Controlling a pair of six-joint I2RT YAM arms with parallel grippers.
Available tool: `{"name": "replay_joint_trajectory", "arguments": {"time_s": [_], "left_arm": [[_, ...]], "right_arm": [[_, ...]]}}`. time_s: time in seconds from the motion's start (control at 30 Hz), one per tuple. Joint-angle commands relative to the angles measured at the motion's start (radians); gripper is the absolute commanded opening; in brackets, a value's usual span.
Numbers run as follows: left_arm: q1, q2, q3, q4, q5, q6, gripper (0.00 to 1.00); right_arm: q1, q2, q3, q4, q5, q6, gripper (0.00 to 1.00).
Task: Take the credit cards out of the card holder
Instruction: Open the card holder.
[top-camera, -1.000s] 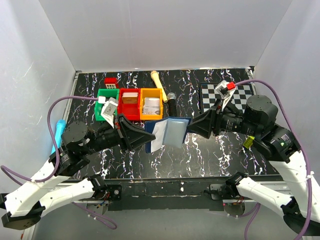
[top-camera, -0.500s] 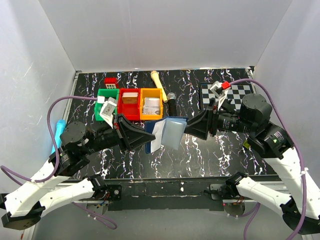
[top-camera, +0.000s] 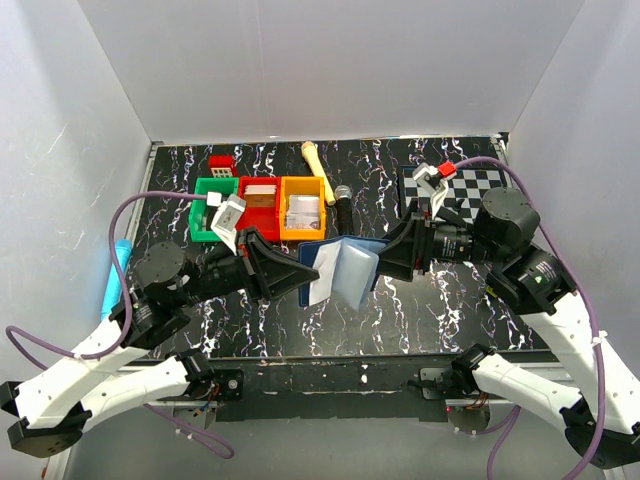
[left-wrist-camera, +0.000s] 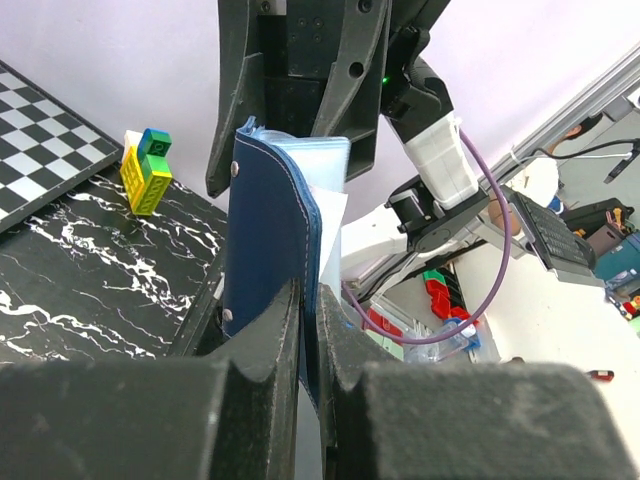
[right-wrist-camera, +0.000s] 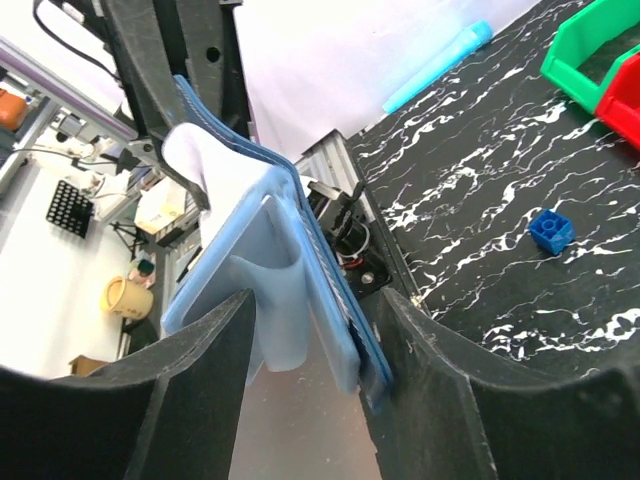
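Observation:
The navy card holder (top-camera: 345, 268) hangs part-open above the table between both arms. My left gripper (top-camera: 305, 278) is shut on the lower edge of its navy cover (left-wrist-camera: 265, 230), pinched between the fingertips (left-wrist-camera: 308, 325). My right gripper (right-wrist-camera: 312, 310) is open, its jaws on either side of the holder's far edge. The holder's pale blue inner faces (right-wrist-camera: 240, 220) sit between them, and the navy edge lies near one finger (right-wrist-camera: 420, 360). Credit cards show as a whitish sheet (left-wrist-camera: 336, 215) and a white corner (right-wrist-camera: 185, 150) sticking out of the pockets.
Green (top-camera: 213, 205), red (top-camera: 259, 205) and orange (top-camera: 302, 210) bins stand at the back left, next to a microphone (top-camera: 344, 205). A checkerboard (top-camera: 480, 185) lies at the back right. A blue brick (right-wrist-camera: 551, 231) and a yellow-green brick (left-wrist-camera: 145, 172) rest on the table. A cyan tube (top-camera: 115, 270) lies at the left edge.
My right arm has moved left, bringing its jaws around the holder's edge. The left arm has shifted slightly right with the holder still gripped.

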Motion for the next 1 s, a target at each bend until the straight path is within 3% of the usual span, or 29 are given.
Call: {"name": "replay_joint_trajectory", "arguments": {"time_s": [0.0,0.23,0.3,0.37,0.43,0.6,0.77,0.97], "left_arm": [[0.000,0.010,-0.033,0.088,0.022,-0.031,0.00],[0.000,0.016,-0.067,0.103,-0.022,-0.022,0.00],[0.000,0.016,-0.085,0.103,-0.039,-0.010,0.18],[0.000,0.022,-0.114,0.124,-0.038,0.001,0.47],[0.000,0.033,-0.146,0.181,-0.017,-0.004,0.69],[0.000,0.076,-0.214,0.308,0.013,-0.057,0.98],[0.000,0.122,-0.228,0.355,-0.003,-0.081,0.98],[0.000,0.194,-0.168,0.286,-0.044,-0.042,0.98]], "right_arm": [[-0.001,0.000,-0.008,0.112,-0.058,0.066,0.56],[-0.001,0.020,0.046,0.013,-0.042,0.040,0.22],[-0.001,0.043,0.089,-0.105,0.003,0.015,0.02],[-0.001,0.074,0.133,-0.202,0.038,-0.012,0.01],[-0.001,0.094,0.155,-0.265,0.087,-0.015,0.01],[0.003,0.141,0.203,-0.409,0.217,-0.015,0.01],[0.024,0.187,0.244,-0.541,0.345,-0.023,0.01],[0.058,0.218,0.256,-0.609,0.451,-0.029,0.01]]}}
